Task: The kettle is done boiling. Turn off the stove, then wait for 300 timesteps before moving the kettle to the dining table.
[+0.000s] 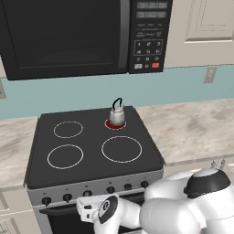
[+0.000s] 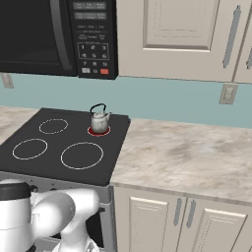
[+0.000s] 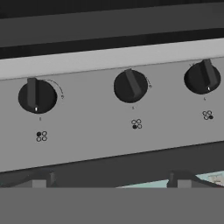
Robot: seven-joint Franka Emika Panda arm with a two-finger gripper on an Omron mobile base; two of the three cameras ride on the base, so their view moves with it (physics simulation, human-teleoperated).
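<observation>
A small silver kettle (image 1: 117,115) sits on the glowing red burner (image 1: 115,124) at the back right corner of the black stove (image 1: 91,146), beneath a black microwave (image 1: 68,34). The robot's gripper (image 3: 111,180), jaws spread wide and holding nothing, faces the silver front panel (image 3: 109,118), where three black knobs (image 3: 130,85) line up. The middle knob appears tilted off vertical, though the angled hand view makes this hard to judge.

Kettle (image 1: 117,116) shiny silver metal; stove (image 1: 91,137) glossy black glass top, matt silver front panel, black plastic knobs (image 3: 130,85); surface (image 2: 187,152) smooth marbled stone.
</observation>
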